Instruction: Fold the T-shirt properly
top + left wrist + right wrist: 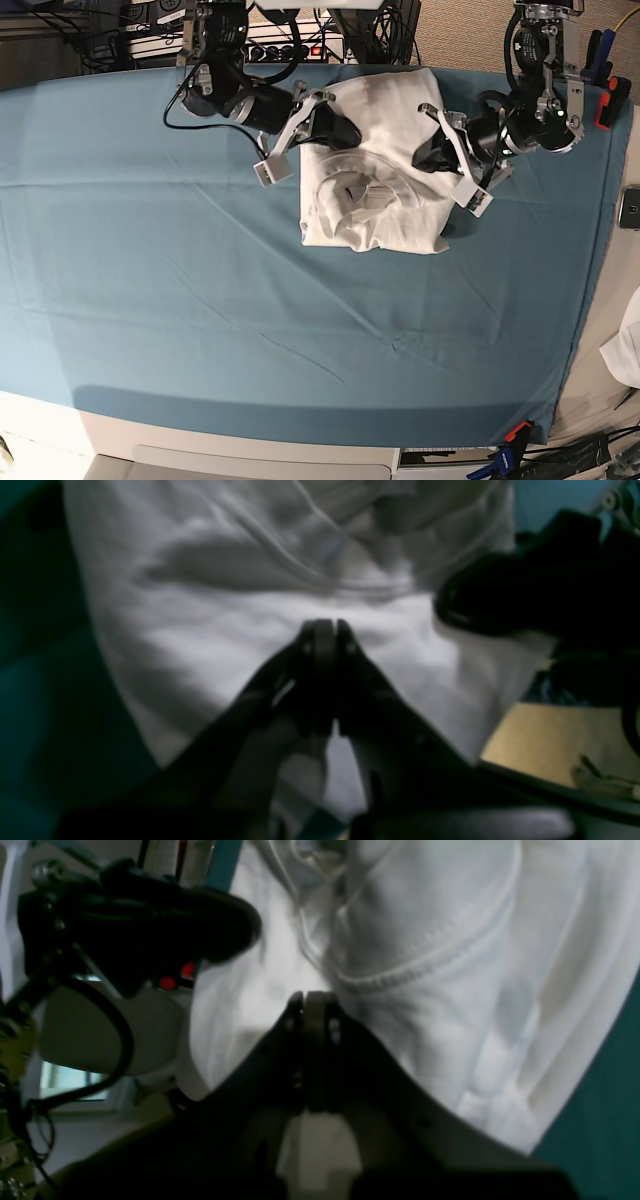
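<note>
The white T-shirt [385,215] lies bunched on the teal cloth [200,300] at the back centre, its lower part crumpled in folds. My left gripper [428,152] is at the shirt's right edge. In the left wrist view it [325,627] has its jaws pressed together against the white fabric [225,630]. My right gripper [335,128] is at the shirt's left edge. In the right wrist view it [312,997] is also shut, with the shirt [425,1040] and a stitched seam draped just past the tips. No fabric is pinched between the fingers.
A dark phone [630,207] and a small white scrap [628,350] lie off the cloth's right edge. Cables and boxes [300,45] line the back. The opposite arm shows in each wrist view [550,580] [135,925]. Teal cloth stretches to the front and left.
</note>
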